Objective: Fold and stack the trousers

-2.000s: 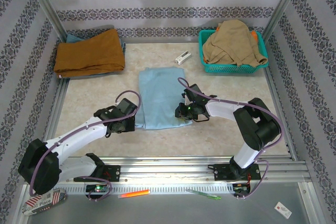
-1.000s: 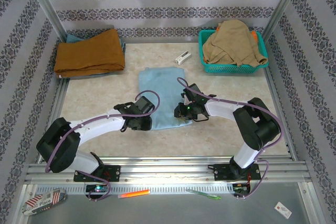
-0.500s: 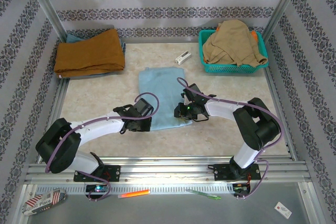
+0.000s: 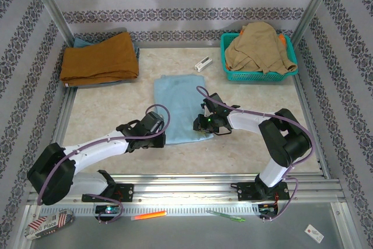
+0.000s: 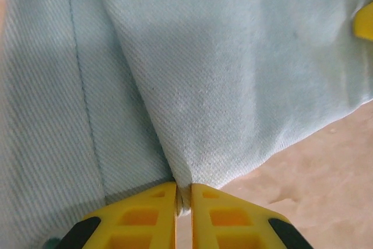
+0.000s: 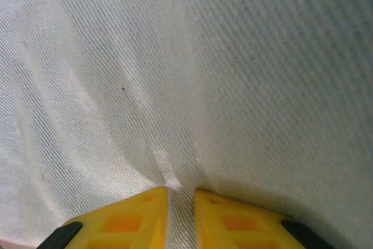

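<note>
Currently left gripper (image 5: pixel 183 195) is clamped on a pinched fold at the near-left corner of the trousers (image 4: pixel 175 100); right gripper (image 6: pixel 181 193) nips cloth at their near-right edge. Trousers lie folded mid-table (image 4: pixel 99 112). Orange garment (image 4: pixel 99 58) far left, teal basket (image 4: pixel 259 76) far right.

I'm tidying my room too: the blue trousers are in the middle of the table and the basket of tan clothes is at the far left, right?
Not quite. The trousers are in the middle of the table, but the basket of tan clothes is at the far right, as the top external view shows.
</note>
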You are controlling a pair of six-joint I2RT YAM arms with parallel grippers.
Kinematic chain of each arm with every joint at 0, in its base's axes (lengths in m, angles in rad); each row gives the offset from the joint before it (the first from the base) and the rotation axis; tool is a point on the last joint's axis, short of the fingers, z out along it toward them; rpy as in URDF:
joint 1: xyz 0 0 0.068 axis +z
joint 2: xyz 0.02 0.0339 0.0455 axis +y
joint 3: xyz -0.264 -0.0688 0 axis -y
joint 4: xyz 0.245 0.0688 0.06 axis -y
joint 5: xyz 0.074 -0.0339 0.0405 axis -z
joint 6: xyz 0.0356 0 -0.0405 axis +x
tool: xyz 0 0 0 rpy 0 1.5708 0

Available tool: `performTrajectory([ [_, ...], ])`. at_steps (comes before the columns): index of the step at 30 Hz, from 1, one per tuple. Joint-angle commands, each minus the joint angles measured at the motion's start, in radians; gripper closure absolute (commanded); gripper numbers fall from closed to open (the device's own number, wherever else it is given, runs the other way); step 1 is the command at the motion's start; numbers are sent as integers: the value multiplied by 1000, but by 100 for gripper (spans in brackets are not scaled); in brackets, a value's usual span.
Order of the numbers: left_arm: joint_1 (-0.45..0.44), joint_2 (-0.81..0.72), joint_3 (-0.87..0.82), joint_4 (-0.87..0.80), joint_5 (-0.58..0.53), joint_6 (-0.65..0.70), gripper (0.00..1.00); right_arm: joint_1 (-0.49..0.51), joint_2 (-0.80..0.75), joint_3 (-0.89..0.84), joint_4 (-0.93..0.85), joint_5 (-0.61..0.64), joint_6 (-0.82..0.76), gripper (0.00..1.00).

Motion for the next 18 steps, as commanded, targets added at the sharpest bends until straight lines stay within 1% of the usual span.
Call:
performTrajectory([
  [1, 6, 18, -28, 28, 40, 29, 86, -1, 82, -49, -91, 131, 3, 75],
  [3, 6, 20, -37, 30, 35, 29, 86, 0, 81, -52, -89, 132, 5, 75],
  [5, 6, 16, -46, 31, 36, 28, 88, 0, 84, -51, -89, 131, 5, 75],
  [8, 6, 2, -58, 27, 26, 26, 95, 2, 87, -50, -88, 132, 5, 75],
  [9, 6, -3, -59, 25, 23, 27, 100, 3, 87, -48, -89, 132, 5, 75],
  [14, 6, -13, -58, -1, -25, 32, 100, 8, 87, -44, -90, 134, 7, 75],
  [18, 7, -67, -59, -30, -75, 26, 100, 10, 82, -48, -92, 136, 9, 75],
])
